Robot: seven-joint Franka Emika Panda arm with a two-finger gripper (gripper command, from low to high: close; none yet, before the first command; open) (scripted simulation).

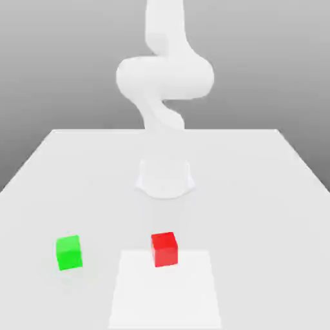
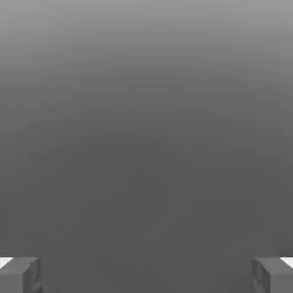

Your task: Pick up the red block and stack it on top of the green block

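Our gripper (image 2: 146, 274) stands wide open and holds nothing. On the desk (image 1: 258, 193), near us, the red block (image 1: 164, 249) sits alone, the green block (image 1: 69, 252) well apart toward the exterior view's left. Farther back the arm (image 1: 164, 84) rises.

red block (image 1: 164, 249): upright, on table | green block (image 1: 69, 252): upright, well apart

The exterior view looks from in front of the arm (image 1: 164, 77), slightly above the table (image 1: 271, 193), facing the base from moderate range. The hand view looks out past the gripper (image 2: 146, 274), whose fingertips (image 2: 20, 274) frame plain grey; no shared area can be told.
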